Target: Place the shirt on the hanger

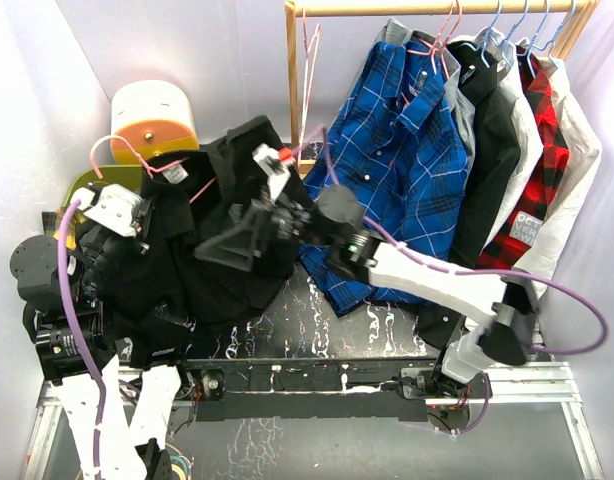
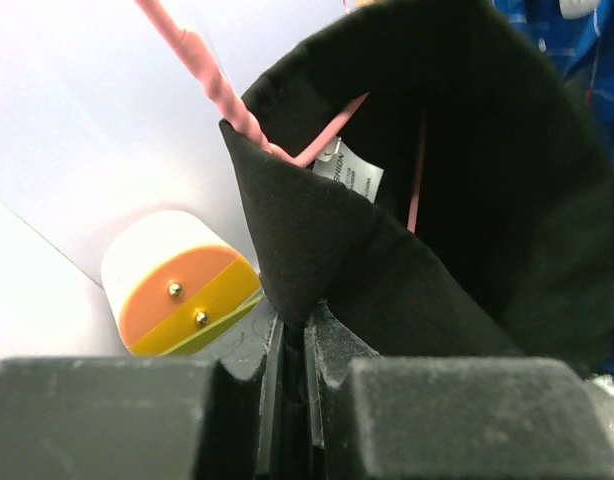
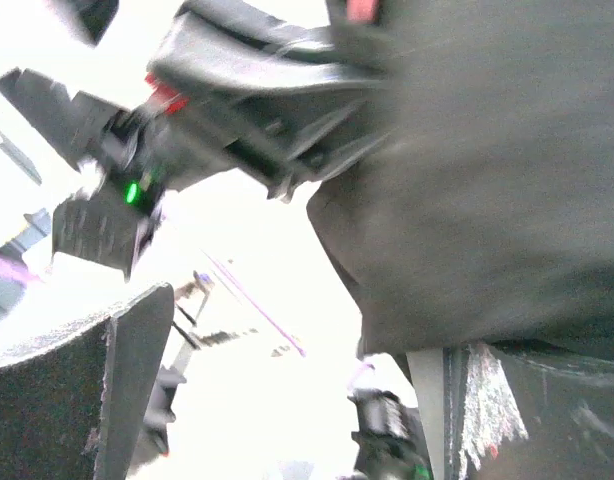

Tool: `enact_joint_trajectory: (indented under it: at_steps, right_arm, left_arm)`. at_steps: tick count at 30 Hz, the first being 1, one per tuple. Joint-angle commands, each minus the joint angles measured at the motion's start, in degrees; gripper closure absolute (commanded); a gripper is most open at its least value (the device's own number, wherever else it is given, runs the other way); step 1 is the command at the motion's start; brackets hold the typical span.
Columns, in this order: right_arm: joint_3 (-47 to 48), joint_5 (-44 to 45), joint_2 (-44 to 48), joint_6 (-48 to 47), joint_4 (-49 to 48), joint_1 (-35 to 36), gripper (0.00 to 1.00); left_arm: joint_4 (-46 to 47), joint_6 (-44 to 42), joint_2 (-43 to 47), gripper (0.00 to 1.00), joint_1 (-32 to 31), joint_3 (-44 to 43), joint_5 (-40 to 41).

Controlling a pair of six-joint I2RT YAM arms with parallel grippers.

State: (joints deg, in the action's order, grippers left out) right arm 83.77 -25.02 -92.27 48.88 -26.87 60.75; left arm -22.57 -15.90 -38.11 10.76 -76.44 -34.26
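The black shirt [image 1: 212, 275] hangs bunched at the middle left of the table. The pink wire hanger [image 1: 120, 151] sticks out of its top left, hook up. In the left wrist view the hanger [image 2: 223, 96] runs down into the shirt's collar [image 2: 317, 240], beside a white label. My left gripper [image 2: 292, 325] is shut on the collar fold; in the top view it [image 1: 142, 215] is at the shirt's upper left. My right gripper [image 1: 255, 212] is open against the shirt's upper middle. In the right wrist view it [image 3: 287, 385] has nothing between its fingers, with the shirt's fabric [image 3: 487, 200] above right.
A wooden rack [image 1: 437, 8] at the back holds a blue plaid shirt [image 1: 407, 170], a black and white garment [image 1: 492, 140] and a red plaid one [image 1: 535, 160] on wire hangers. A white, orange and yellow cylinder [image 1: 152, 120] stands at the back left.
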Motion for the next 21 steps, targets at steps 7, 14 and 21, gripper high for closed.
enact_joint_trajectory:
  at_steps: [7,14,21]
  right_arm:
    - [-22.85,-8.95,30.2,-62.91,23.2,0.44,0.02]
    - [-27.32,4.46,38.53,-88.5,38.94,-1.71,0.02]
    - [-31.62,1.14,35.8,-88.85,32.66,-10.42,0.01]
  left_arm:
    - [-24.57,-24.69,-2.06,1.0,0.23,1.6,-12.37]
    - [-48.95,-41.51,-9.92,1.0,0.23,-7.57,-22.83]
    - [-56.97,-47.16,-12.18,1.0,0.22,-11.18,-25.25]
